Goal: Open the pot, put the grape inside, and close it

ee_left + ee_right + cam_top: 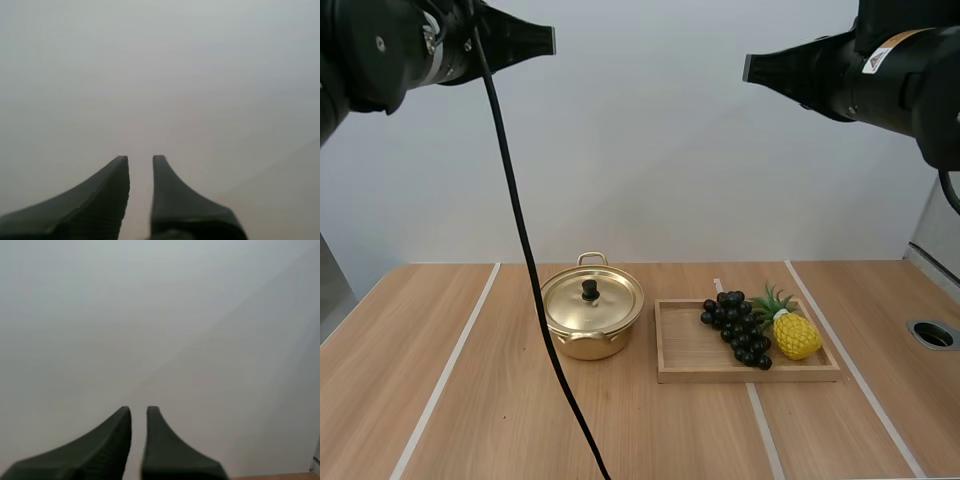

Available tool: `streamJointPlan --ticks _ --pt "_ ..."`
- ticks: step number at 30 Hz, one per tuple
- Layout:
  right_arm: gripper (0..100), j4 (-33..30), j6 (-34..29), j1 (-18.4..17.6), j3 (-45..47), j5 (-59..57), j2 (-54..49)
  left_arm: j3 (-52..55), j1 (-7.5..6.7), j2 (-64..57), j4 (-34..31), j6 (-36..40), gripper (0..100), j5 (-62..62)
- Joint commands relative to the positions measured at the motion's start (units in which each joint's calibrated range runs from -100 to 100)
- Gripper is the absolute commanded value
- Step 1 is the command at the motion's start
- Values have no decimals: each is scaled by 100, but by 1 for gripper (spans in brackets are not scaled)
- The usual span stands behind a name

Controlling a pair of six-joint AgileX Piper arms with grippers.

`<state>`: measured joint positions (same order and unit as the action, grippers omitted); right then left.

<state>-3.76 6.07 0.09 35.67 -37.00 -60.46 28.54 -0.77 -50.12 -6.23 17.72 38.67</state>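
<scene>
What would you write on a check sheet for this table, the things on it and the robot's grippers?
Surface: wooden table with pale stripes.
Job's things: gold pot with its lid on; dark grapes lying in the wooden tray beside the pot.
Clutter: yellow pineapple in the tray, right next to the grapes.
Grippers: left gripper and right gripper raised well clear of the things, fingers a little apart, holding nothing.
Cables: black cable hanging from the left arm, in front of the pot.
Surroundings: plain pale wall; round hole in the table near its right edge.
</scene>
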Motion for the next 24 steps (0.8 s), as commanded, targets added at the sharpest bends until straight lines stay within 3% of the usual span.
streamJointPlan --ticks 1,2,11,15,18,21,24 --pt "100 -47 -66 -1 -64 41 -38 -47 2 -18 -42 47 81 260" --pt "100 -47 -66 -1 -64 -51 -46 -47 2 -18 -42 47 99 420" --pt "100 -62 -54 -1 -64 -266 -46 -47 2 -18 -81 -210 100 444" --pt "100 -151 -45 -1 -64 -356 -46 -47 2 37 253 -1625 100 873" --pt "100 -151 206 -1 -64 -491 -46 -47 2 208 909 -2659 100 1418" --pt "100 -151 767 -1 -64 -790 -46 -47 2 499 1520 -3443 100 2125" --pt "100 -151 897 -1 -64 -1073 -46 -47 2 900 1773 -3776 100 2670"
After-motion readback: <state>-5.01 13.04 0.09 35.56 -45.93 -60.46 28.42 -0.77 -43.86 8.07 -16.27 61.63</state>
